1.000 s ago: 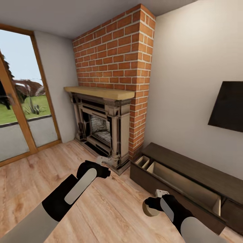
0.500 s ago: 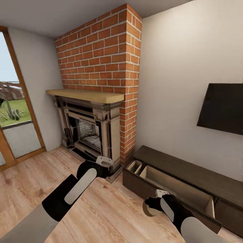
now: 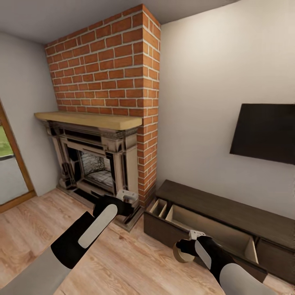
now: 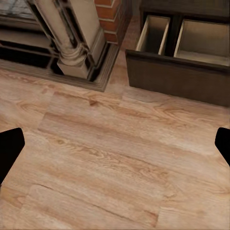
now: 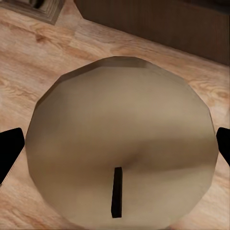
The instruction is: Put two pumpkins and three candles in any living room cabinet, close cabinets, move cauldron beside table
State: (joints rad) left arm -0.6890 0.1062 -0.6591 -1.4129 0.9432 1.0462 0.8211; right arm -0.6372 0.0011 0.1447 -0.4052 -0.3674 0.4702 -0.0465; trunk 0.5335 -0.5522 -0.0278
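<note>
Two arms, each with a pale grey upper segment, a black forearm shell inset with an elongated light grey panel, and a rounded black wrist. Small white-grey block fitted at each wrist end. Left claw and right claw: black fingertips.

Room is lit evenly & fairly bright, soft daylight is let in from the window at left. Shadows are kept faint, no glare. Straight lines are bent near head view edges (wide-angle). Textures are rendered soft/low-res, esp. in wrist views.
</note>
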